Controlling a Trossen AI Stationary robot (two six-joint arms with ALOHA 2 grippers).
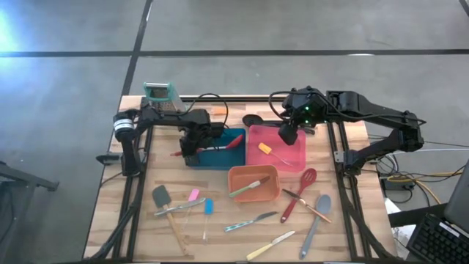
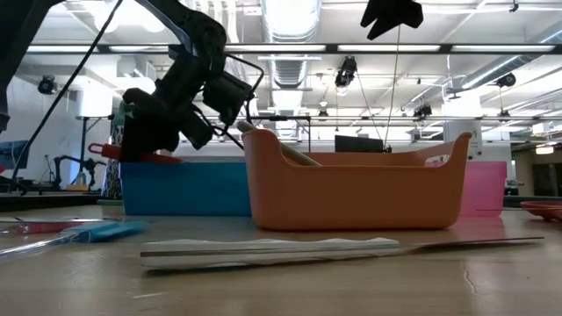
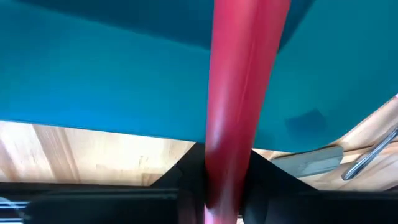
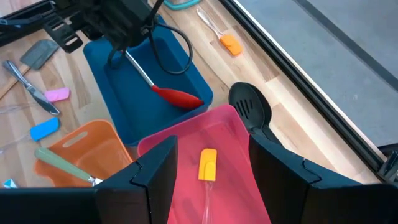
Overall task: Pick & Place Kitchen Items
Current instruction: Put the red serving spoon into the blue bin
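Left gripper (image 1: 192,144) is closed on the handle of the red spoon (image 4: 169,93) and sits over the blue tray (image 1: 218,155); the left wrist view shows the red handle running out from between the two dark fingers (image 3: 180,186) across the tray's blue floor. The spoon's bowl rests near the tray's far corner, next to the pink tray (image 1: 293,158). Right gripper (image 1: 287,134) hangs above the pink tray with its jaws partly open and nothing between them; below it an orange-headed spatula (image 4: 208,165) lies on the pink floor. A black slotted spoon (image 4: 250,111) lies on the table just beyond the pink tray's rim. The orange tray (image 1: 271,192) stands nearer the front edge and holds a green-handled utensil (image 1: 248,188). Loose on the wooden table (image 1: 110,220) are a red slotted spoon (image 1: 299,193), a grey spoon (image 1: 315,218), a grey-headed spatula (image 1: 163,198), small pink (image 1: 193,195) and blue (image 1: 208,207) spatulas, and several knives (image 1: 253,220). A metal grater with a teal top (image 1: 159,94) stands at the back left corner. No brand, label or writing is legible on any item.
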